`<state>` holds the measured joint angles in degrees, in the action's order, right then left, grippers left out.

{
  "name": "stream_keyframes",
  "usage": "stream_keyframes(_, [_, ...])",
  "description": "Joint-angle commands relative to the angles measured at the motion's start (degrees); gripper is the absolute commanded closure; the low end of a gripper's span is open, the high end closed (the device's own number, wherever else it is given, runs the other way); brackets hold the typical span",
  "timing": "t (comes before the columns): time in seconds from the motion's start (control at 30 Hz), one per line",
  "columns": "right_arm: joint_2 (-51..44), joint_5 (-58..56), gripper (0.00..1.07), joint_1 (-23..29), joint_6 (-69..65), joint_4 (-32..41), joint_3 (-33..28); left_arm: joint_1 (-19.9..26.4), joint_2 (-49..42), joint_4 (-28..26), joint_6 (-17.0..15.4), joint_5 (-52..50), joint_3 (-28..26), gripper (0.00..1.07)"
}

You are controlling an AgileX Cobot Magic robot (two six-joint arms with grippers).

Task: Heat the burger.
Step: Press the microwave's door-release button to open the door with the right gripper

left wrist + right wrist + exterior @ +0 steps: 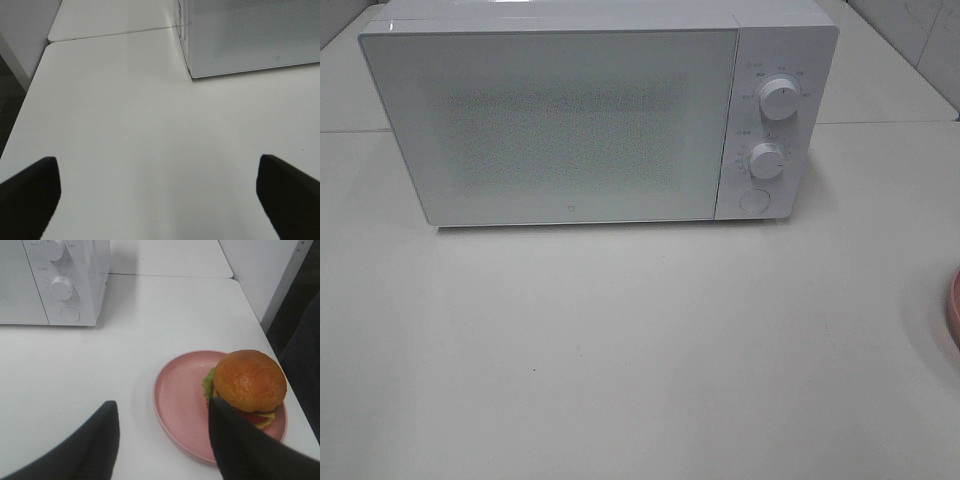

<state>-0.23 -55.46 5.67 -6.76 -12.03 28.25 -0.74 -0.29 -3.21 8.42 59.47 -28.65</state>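
The burger [250, 380], with an orange-brown bun and green and red filling, sits on the right side of a round pink plate [180, 400] on the white table. My right gripper [164, 406] hovers open over the plate's near rim. One of its fingers [240, 445] covers the burger's near edge, and nothing is between the fingers. The burger lies outside the gap, beside that finger. My left gripper [156, 160] stands wide open and empty above bare table near the microwave's front left corner. Neither gripper shows in the exterior high view, where only the plate's rim [954, 305] is visible.
A white microwave [580, 110] stands at the back of the table with its door shut; two knobs [778, 100] and a round button [753, 200] sit on its right panel. The table's right edge [260, 325] runs close to the plate.
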Motion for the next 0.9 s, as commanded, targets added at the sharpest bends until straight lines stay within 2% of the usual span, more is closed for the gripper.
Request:
stream_keyframes(0.03, [-1.66, 0.34, 0.51, -0.23, -0.06, -0.06, -0.23, -0.34, -0.92, -0.11, -0.23, -0.17, 0.11, 0.06])
stream_keyframes(0.63, [-1.55, 0.34, 0.54, -0.23, -0.06, -0.17, -0.23, -0.34, -0.92, -0.11, -0.23, -0.17, 0.11, 0.06])
stream_keyframes(0.7, [-0.80, 0.52, 0.61, -0.23, -0.06, -0.34, -0.06, -0.34, -0.92, -0.11, -0.23, -0.17, 0.11, 0.06])
stream_keyframes(0.73, [-0.80, 0.52, 0.61, -0.23, -0.06, -0.34, -0.06, -0.34, -0.92, -0.11, -0.23, -0.17, 0.11, 0.06])
stream_keyframes(0.77, [0.11, 1.43, 0.70, -0.23, 0.46, -0.63, 0.52, -0.34, -0.92, -0.11, -0.23, -0.17, 0.11, 0.06])
stream_keyframes(0.8, [0.11, 1.43, 0.70, -0.23, 0.46, -0.63, 0.52, -0.34, -0.92, -0.11, -0.23, -0.17, 0.11, 0.06])
stream_keyframes(0.83, [0.80, 2.52, 0.77, -0.23, 1.09, -0.63, 0.97, -0.34, -0.92, -0.11, -0.23, -0.17, 0.11, 0.06])
stream_keyframes(0.87, [2.41, 6.99, 0.93, -0.23, 2.41, -0.34, 1.60, -0.34, -0.92, -0.11, -0.23, -0.17, 0.11, 0.06])
stream_keyframes(0.9, [2.41, 6.99, 0.93, -0.23, 2.41, -0.34, 1.60, -0.34, -0.92, -0.11, -0.23, -0.17, 0.11, 0.06])
